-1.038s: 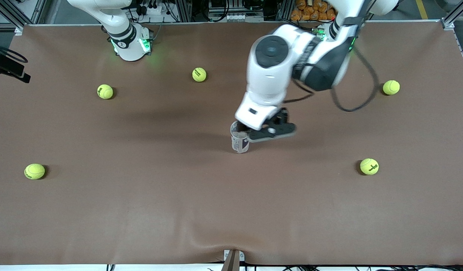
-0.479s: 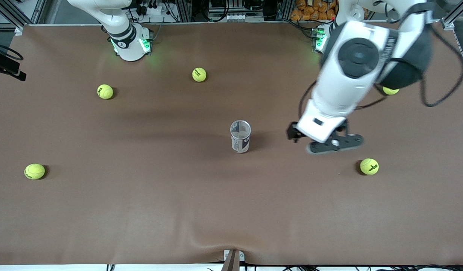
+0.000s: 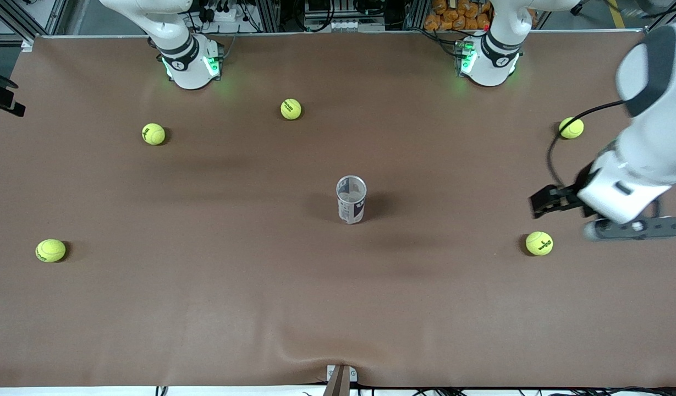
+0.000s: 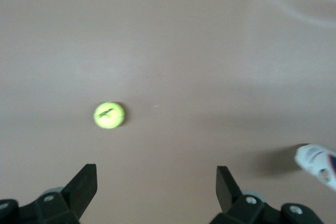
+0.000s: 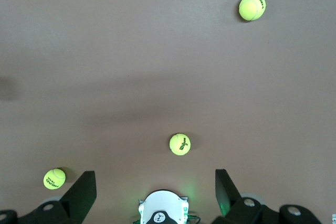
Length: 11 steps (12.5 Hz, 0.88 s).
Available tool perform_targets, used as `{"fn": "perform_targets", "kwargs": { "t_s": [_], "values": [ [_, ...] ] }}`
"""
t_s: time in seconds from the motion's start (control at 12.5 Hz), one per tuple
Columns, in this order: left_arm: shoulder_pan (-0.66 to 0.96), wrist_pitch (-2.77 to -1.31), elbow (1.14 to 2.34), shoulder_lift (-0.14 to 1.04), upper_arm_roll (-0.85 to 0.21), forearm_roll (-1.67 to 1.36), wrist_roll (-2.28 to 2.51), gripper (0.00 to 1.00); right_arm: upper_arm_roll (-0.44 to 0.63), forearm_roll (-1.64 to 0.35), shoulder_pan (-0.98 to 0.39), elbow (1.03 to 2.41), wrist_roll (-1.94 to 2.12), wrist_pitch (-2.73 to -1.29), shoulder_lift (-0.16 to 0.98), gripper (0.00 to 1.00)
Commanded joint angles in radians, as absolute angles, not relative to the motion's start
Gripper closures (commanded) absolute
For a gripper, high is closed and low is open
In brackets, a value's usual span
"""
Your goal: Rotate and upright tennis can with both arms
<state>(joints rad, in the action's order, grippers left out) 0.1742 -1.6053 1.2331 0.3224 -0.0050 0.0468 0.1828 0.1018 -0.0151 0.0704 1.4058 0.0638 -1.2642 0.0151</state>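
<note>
1. Front view: the tennis can stands upright at mid-table, untouched. The left gripper hangs over the left arm's end, beside a tennis ball.
2. Left wrist view: fingers spread wide, holding nothing; blurred can, apparently, at the frame edge.
3. Right wrist view: the right gripper, raised high above its own base, fingers apart, empty.
</note>
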Motion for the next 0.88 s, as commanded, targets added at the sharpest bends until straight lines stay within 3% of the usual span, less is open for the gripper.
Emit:
{"fn": "perform_targets", "kwargs": {
  "t_s": [0.0,0.4,0.8],
  "values": [
    [0.114,-1.545,1.301,0.227,-0.074,0.109,0.143,0.0,0.086,-0.02,0.081,1.396,0.063,-1.264,0.018,0.0],
    [0.034,-1.542,1.434,0.098,-0.115,0.095,0.092,0.0,0.084,-0.02,0.028,1.404,0.046,-1.27,0.018,0.0],
    [0.012,-1.649,1.69,-0.096,-0.101,0.031,0.095,0.0,0.086,-0.02,0.034,1.404,0.046,-1.264,0.018,0.0]
  ]
}}
